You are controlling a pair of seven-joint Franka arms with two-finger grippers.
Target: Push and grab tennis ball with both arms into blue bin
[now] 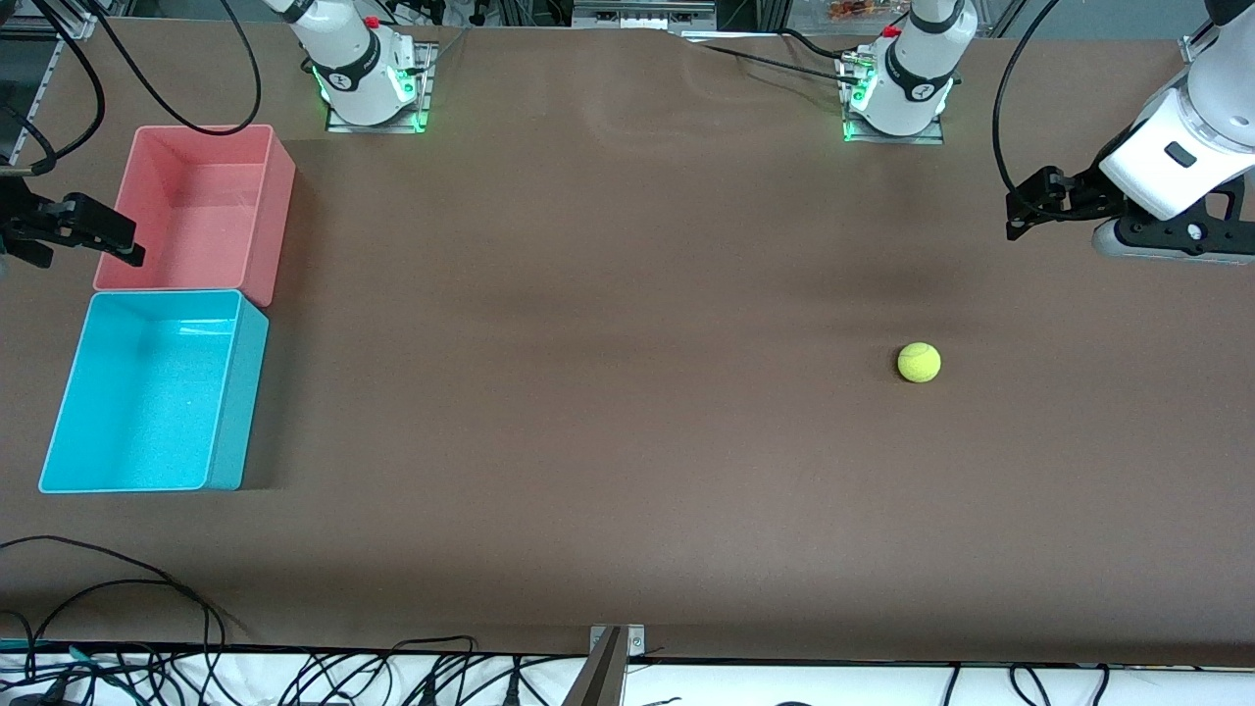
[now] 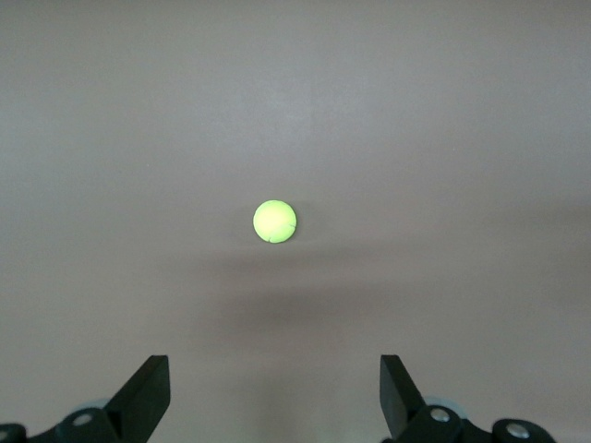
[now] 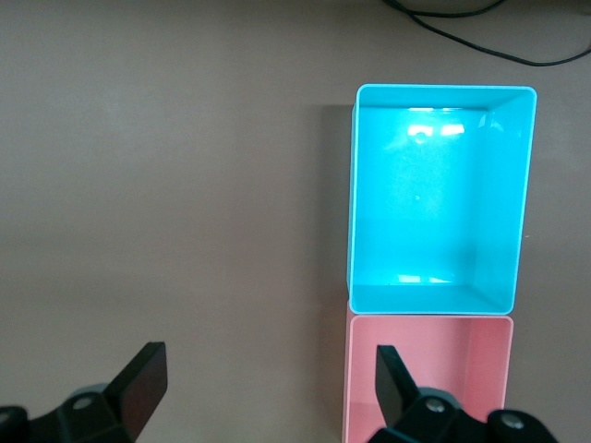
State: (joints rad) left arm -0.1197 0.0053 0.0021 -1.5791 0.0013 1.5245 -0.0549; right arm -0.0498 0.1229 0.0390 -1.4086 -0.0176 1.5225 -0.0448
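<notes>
Two black two-finger pincers, both spread wide and gripping nothing: left pincer (image 2: 274, 397) up over bare brown tabletop (image 1: 608, 392) at the left arm's end, right pincer (image 3: 270, 392) up at the right arm's end, by the edge of the pink tub. One small fuzzy yellow-green tennis ball (image 1: 919, 362), resting on the tabletop toward the left arm's end, well apart from both tubs. One bright cyan-blue rectangular plastic bin (image 1: 235, 392), empty, touching one salmon-pink rectangular plastic tub (image 1: 279, 211), also empty; blue one nearer the front camera. Two white arms in all. No readable writing.
</notes>
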